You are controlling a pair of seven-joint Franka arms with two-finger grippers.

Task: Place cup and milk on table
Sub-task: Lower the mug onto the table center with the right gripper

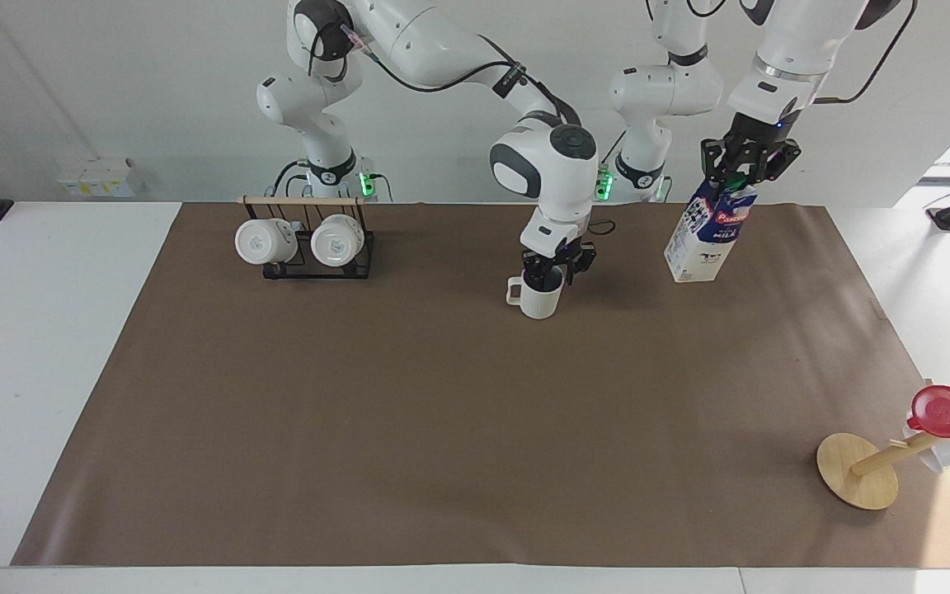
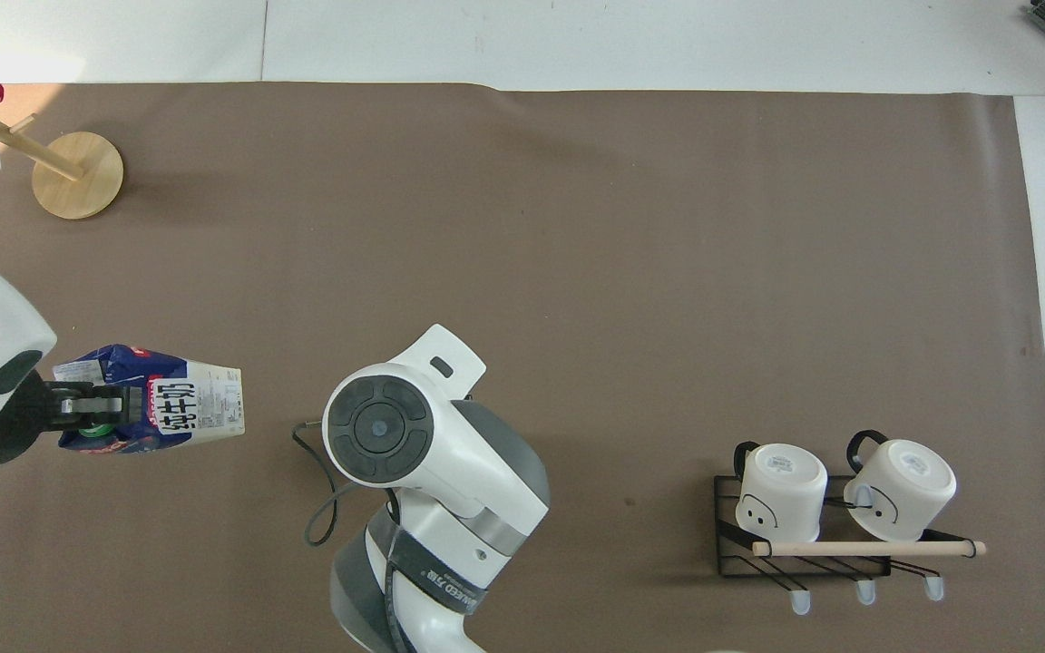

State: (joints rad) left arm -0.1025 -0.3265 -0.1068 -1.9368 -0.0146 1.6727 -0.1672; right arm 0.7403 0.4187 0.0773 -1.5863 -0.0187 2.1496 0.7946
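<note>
The smooth white cup [image 1: 540, 301] is upright at the paper sheet [image 1: 442, 412] on the table [image 1: 38, 330], near the robots at mid-table, its handle toward the right arm's end. My right gripper [image 1: 557, 271] is right over it, opening at its rim. In the overhead view the right arm's wrist hides both. The milk carton [image 1: 709, 243] hangs tilted from my left gripper [image 1: 743, 177], which is shut on its green-capped top. Its base is well above the paper. The carton [image 2: 182, 408] and the left gripper [image 2: 78, 419] show in the overhead view too.
A black wire rack [image 1: 310, 268] holding two white mugs [image 1: 265, 242] with black handles stands near the robots toward the right arm's end. A round wooden disc with a peg [image 1: 857, 472] and a red mug [image 1: 949, 411] sit far from the robots at the left arm's end.
</note>
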